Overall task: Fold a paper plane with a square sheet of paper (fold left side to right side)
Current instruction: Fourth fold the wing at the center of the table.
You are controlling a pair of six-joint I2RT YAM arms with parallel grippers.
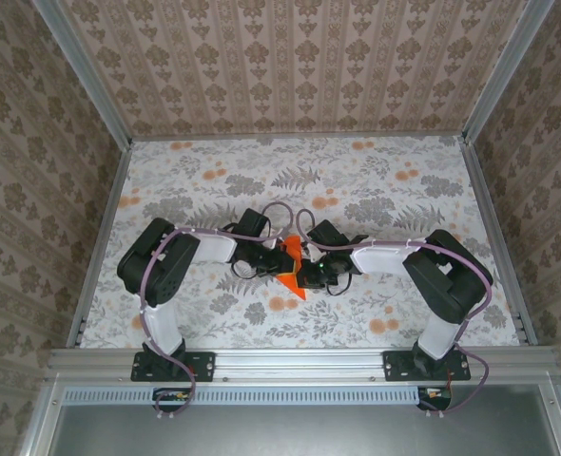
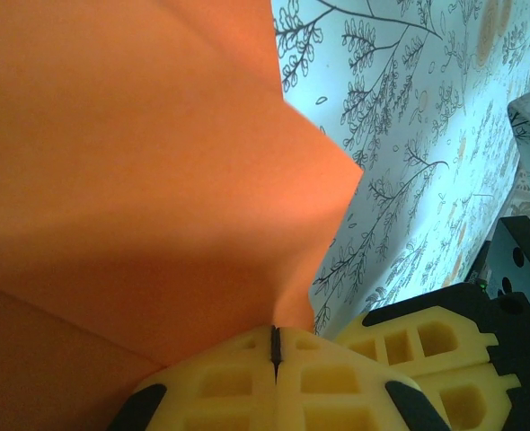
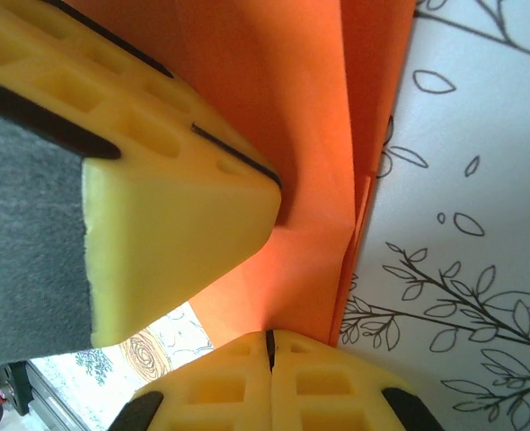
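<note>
Paper [image 1: 290,280] is being pinched by L gripper [image 2: 276,346] & R gripper [image 3: 269,346], both finger pairs being pressed together on it; it's being held ahead of fingertips, btwn grippers.

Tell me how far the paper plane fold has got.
Done: the orange sheet already carries creases, its layers overlapping in the right wrist view. In hand: the left hand and right hand are both shut, pinching it from either side. Left: it is not yet a slim dart, so further folds seem outstanding.
</note>
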